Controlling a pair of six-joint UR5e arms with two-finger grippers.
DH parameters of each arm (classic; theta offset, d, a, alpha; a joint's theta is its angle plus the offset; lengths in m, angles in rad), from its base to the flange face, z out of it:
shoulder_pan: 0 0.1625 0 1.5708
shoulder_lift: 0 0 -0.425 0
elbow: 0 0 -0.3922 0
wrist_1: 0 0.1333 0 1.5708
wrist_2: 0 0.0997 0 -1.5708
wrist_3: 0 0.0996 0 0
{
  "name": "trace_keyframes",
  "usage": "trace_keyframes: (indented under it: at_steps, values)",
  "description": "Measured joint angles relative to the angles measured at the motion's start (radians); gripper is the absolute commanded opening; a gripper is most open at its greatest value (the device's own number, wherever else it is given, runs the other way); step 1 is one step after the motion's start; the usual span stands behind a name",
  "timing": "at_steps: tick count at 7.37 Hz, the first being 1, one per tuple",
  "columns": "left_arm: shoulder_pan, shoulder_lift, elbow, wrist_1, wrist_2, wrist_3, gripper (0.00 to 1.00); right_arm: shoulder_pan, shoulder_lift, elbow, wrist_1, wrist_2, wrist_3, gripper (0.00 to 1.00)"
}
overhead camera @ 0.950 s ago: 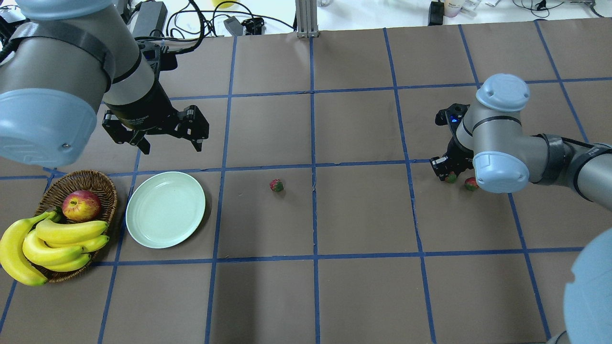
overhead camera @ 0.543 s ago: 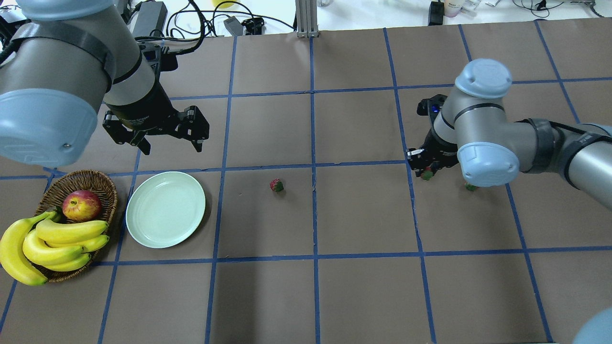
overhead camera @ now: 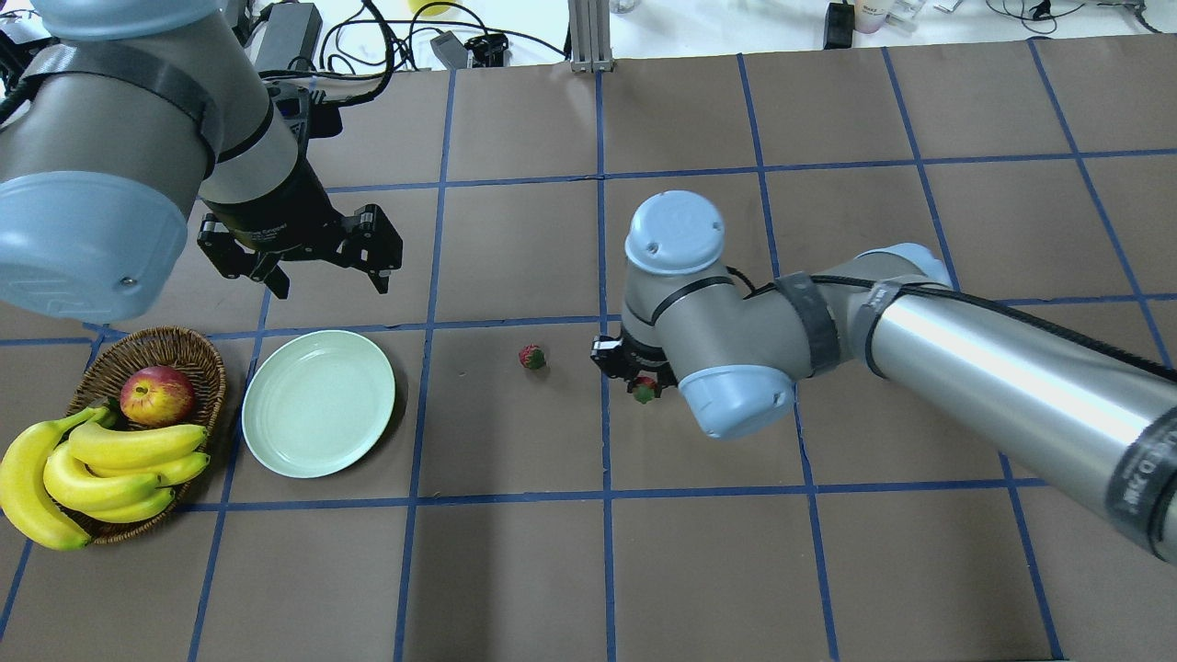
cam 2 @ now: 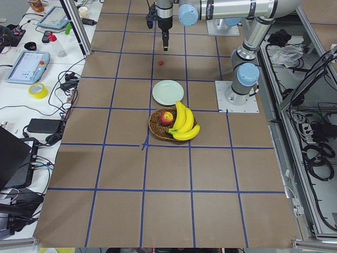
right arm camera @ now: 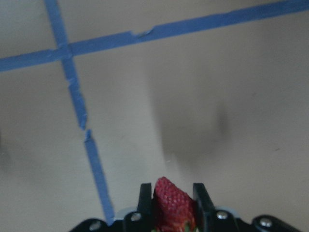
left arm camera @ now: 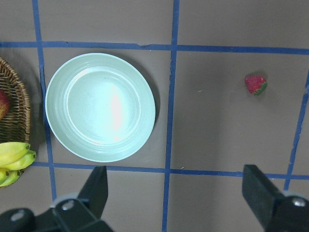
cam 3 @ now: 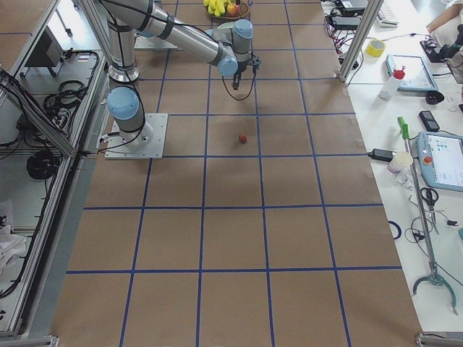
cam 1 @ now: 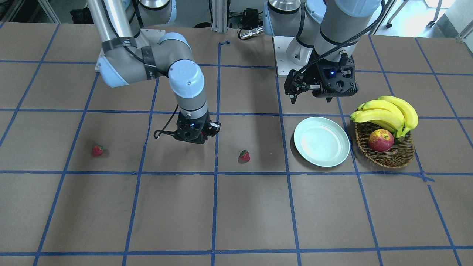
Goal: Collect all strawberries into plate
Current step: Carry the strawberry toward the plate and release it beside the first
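My right gripper hangs over the table's middle, shut on a strawberry whose red tip pokes out between the two fingers. A second strawberry lies on the table just left of that gripper, between it and the plate. A third strawberry lies far off on the robot's right side; the right arm hides it in the overhead view. The pale green plate sits with nothing on it beside the basket. My left gripper hovers open behind the plate, holding nothing.
A wicker basket at the left edge holds an apple and a bunch of bananas. Blue tape lines grid the brown table. Cables and gear lie beyond the far edge.
The right arm has swung left from the table's right side to the middle, carrying the strawberry with it. One strawberry stayed behind there. The left arm has not moved.
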Motion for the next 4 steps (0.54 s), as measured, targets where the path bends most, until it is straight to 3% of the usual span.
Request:
trace_keyframes:
  at_steps: [2,3,4]
  values:
    - [0.0,-0.001,0.0,-0.001,-0.001,-0.002,1.0,0.075,0.038,-0.059,-0.011,0.002,0.136,0.0]
    - [0.0,-0.002,0.0,-0.001,-0.001,-0.005,1.0,0.096,0.05,-0.075,-0.012,0.014,0.175,0.36]
    - [0.0,-0.003,0.0,0.0,-0.001,-0.006,1.0,0.108,0.066,-0.083,-0.018,0.039,0.202,0.43]
